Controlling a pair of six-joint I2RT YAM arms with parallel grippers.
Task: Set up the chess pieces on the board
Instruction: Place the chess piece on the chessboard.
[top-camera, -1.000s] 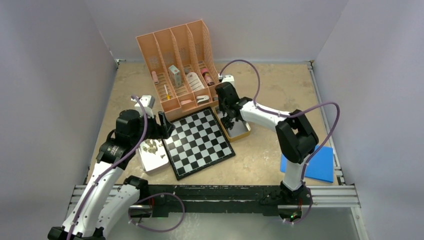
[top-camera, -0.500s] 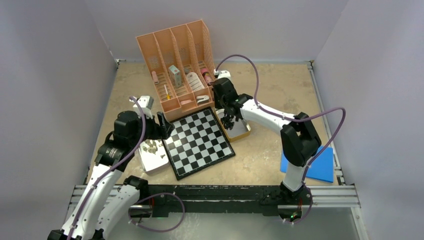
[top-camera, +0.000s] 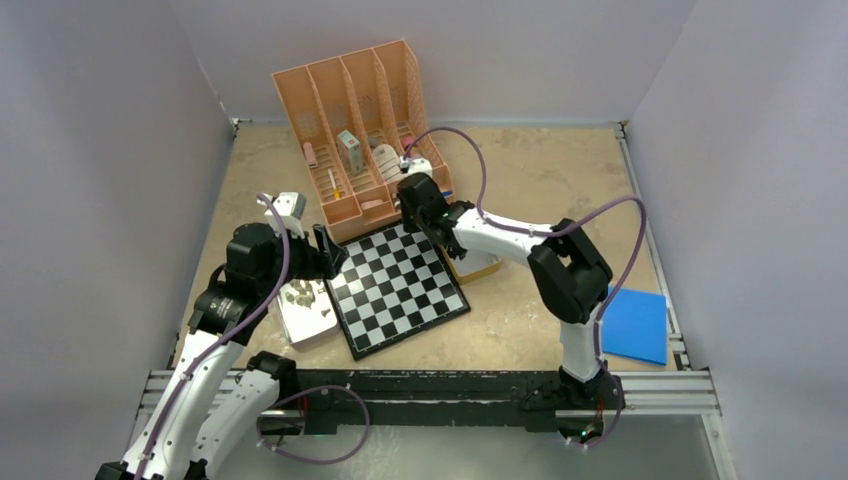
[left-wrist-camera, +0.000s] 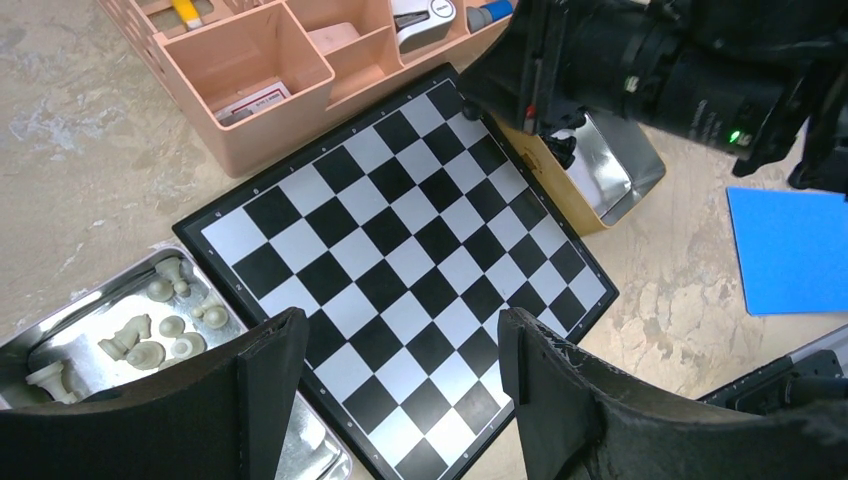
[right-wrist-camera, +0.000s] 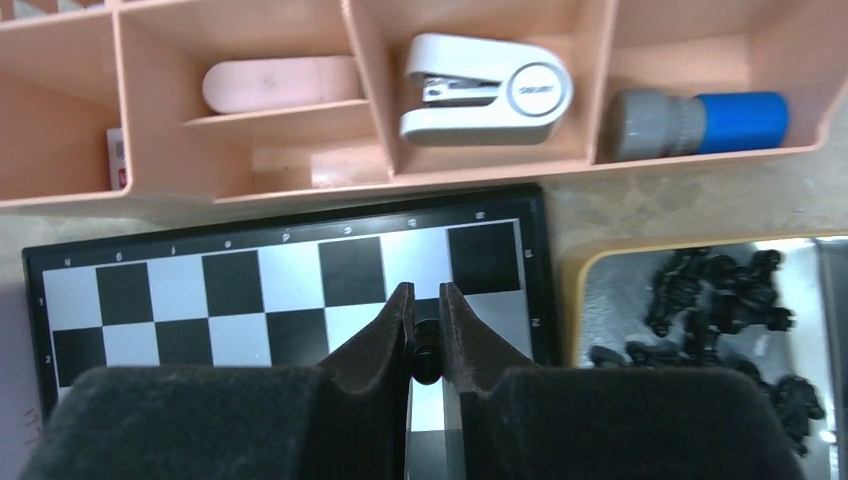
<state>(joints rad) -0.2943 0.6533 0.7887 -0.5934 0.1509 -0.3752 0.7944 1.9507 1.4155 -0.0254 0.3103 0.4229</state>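
Note:
The black-and-white board (top-camera: 398, 285) lies mid-table with no pieces standing on it. My right gripper (right-wrist-camera: 422, 300) is shut on a small black chess piece (right-wrist-camera: 425, 355) and hovers over the board (right-wrist-camera: 290, 280) near its far right corner. From above, the right gripper (top-camera: 430, 228) is at that same corner. More black pieces (right-wrist-camera: 720, 300) lie in a yellow-rimmed tray to the right of the board. Pale pieces (left-wrist-camera: 160, 330) sit in a metal tray (top-camera: 310, 325) on the left. My left gripper (left-wrist-camera: 400, 330) hangs open above the board's (left-wrist-camera: 400, 240) left edge, holding nothing.
A peach desk organizer (top-camera: 355, 130) stands right behind the board, holding a white stapler (right-wrist-camera: 485, 90), a blue-and-grey cylinder (right-wrist-camera: 700, 122) and small bottles. A blue sheet (top-camera: 630, 325) lies at the near right. White walls enclose the table.
My right arm has swung left from over the black-piece tray to the board's far right corner, with the black piece still between its fingers. The left arm has stayed put.

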